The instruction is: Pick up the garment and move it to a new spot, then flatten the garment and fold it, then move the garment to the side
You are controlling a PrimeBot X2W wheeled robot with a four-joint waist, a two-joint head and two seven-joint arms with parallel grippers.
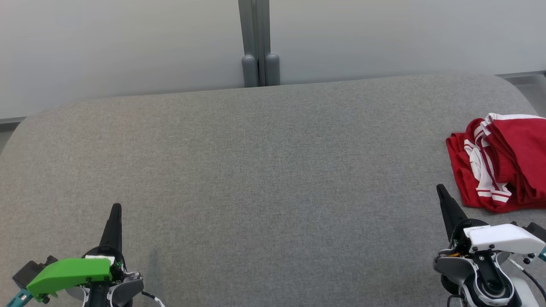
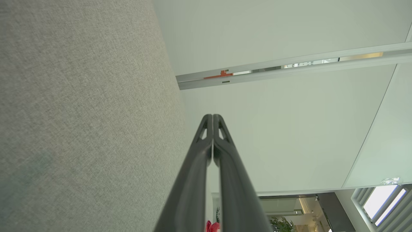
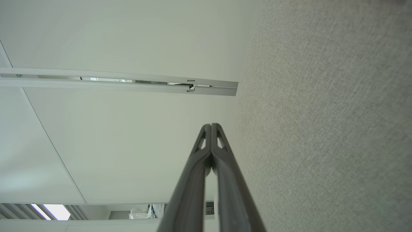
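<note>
The garment [image 1: 501,164] is red with white stripes, lying folded at the right edge of the grey fabric table [image 1: 264,170] in the head view, partly cut off by the frame. My right gripper [image 1: 439,189] is at the lower right, shut and empty, its tip just left of and below the garment without touching it. My left gripper [image 1: 116,208] is at the lower left, shut and empty, far from the garment. In the wrist views both grippers, left [image 2: 212,116] and right [image 3: 210,125], show fingertips pressed together. A red scrap [image 2: 212,226] shows between the left fingers low down.
A pale wall with a grey vertical post [image 1: 258,42] stands behind the table's far edge. The table's corners are rounded. Broad grey surface spreads between the two grippers and toward the back.
</note>
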